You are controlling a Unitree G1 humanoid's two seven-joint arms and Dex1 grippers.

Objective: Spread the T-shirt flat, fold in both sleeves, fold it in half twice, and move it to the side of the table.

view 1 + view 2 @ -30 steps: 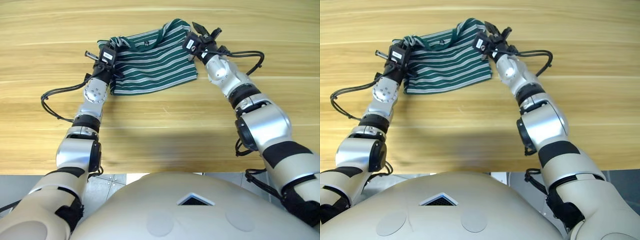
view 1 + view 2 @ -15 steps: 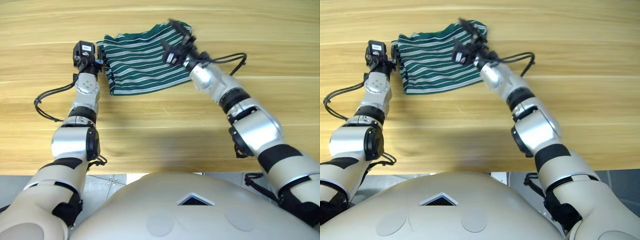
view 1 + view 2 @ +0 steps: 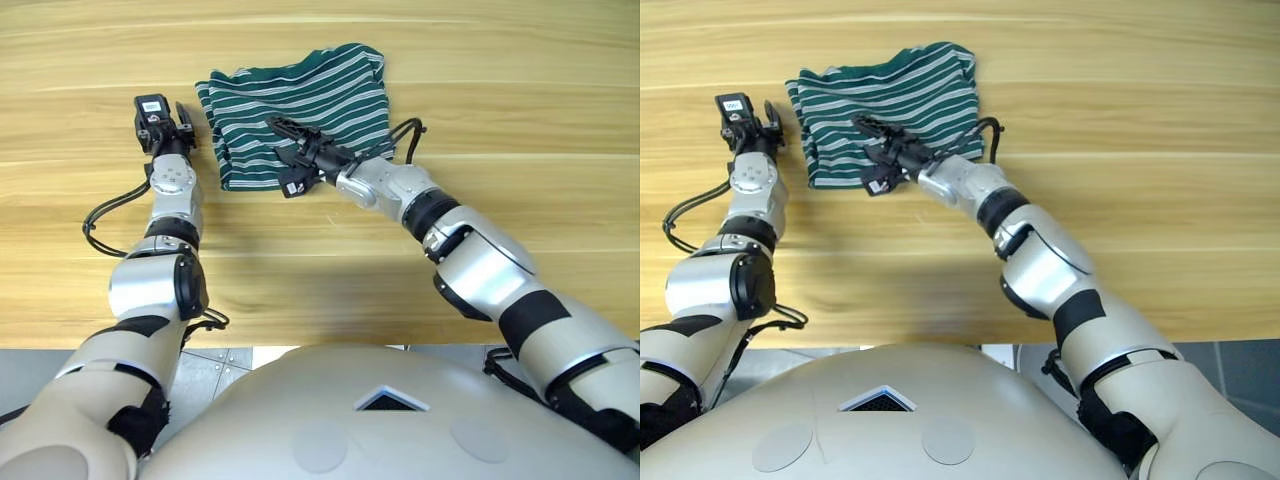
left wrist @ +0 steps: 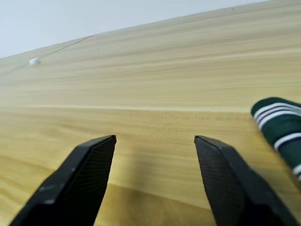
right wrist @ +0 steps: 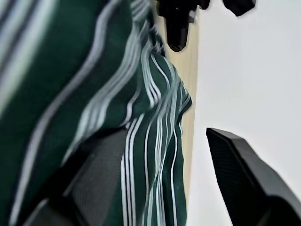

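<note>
The green, white-striped T-shirt point(image 3: 300, 105) lies folded into a compact rectangle on the far part of the wooden table point(image 3: 500, 70), a little to the robot's left of centre. Its far right corner is slightly rumpled.

The right arm reaches across the body, and the right gripper point(image 3: 288, 150) sits low over the near left part of the T-shirt. Its fingers are spread apart and clamp nothing. In the right wrist view, striped cloth lies against one finger point(image 5: 94, 183) while the other finger stands clear.

The left gripper point(image 3: 168, 118) is over bare table just beside the T-shirt's left edge, not touching it. Its fingers point(image 4: 84, 174) are spread apart and hold nothing. A small white object point(image 4: 34, 61) lies far off on the table.
</note>
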